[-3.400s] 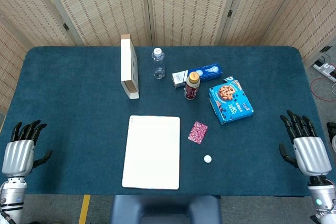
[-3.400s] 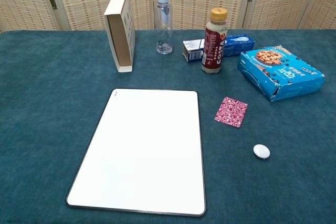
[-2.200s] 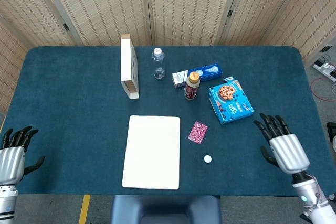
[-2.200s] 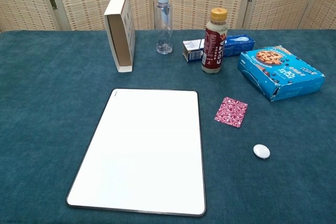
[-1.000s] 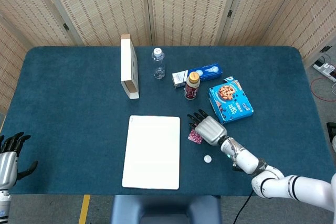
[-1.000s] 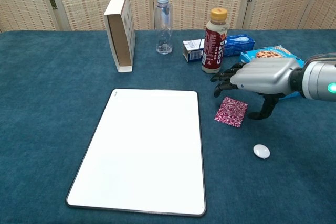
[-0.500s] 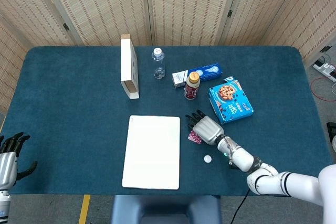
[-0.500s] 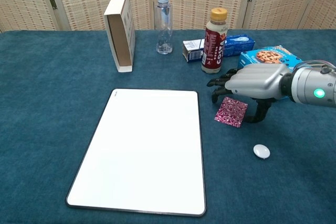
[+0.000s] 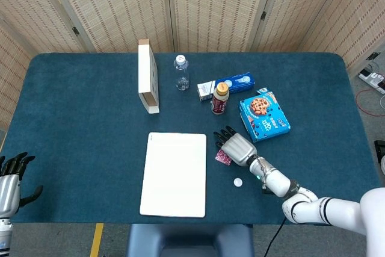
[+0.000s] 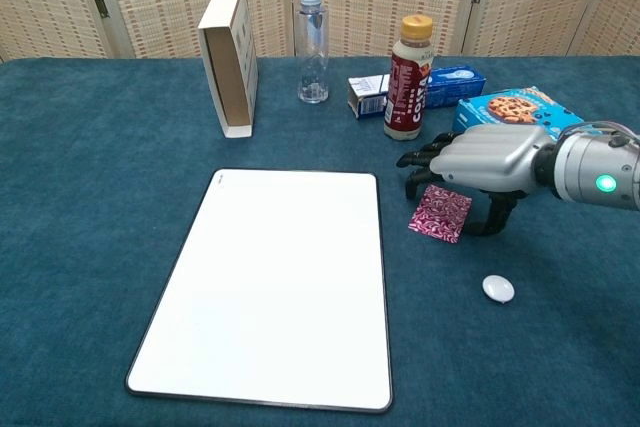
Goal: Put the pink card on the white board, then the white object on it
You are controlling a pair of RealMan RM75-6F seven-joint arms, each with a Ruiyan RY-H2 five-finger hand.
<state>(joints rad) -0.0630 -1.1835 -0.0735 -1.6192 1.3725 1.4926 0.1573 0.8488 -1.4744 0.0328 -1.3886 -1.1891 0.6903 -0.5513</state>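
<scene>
The pink patterned card (image 10: 438, 215) lies flat on the blue cloth just right of the white board (image 10: 270, 287). In the head view the card (image 9: 222, 159) peeks out from under my right hand (image 9: 236, 147). That right hand (image 10: 478, 161) hovers palm down over the card's far edge, fingers spread toward the board, thumb pointing down beside the card's right edge, holding nothing. The small round white object (image 10: 498, 289) rests on the cloth in front of the hand, also seen as the white object (image 9: 238, 182). My left hand (image 9: 11, 180) stays at the table's near left corner, fingers apart, empty.
An upright cardboard box (image 10: 228, 57), a clear water bottle (image 10: 312, 44), a brown drink bottle (image 10: 408, 77), small blue and white cartons (image 10: 455, 82) and a blue cookie box (image 10: 512, 105) stand behind the hand. The white board (image 9: 174, 174) lies near the front edge.
My right hand swept in from the right table edge to over the pink card and has barely shifted in the last half second. The left hand drew back toward the near left corner.
</scene>
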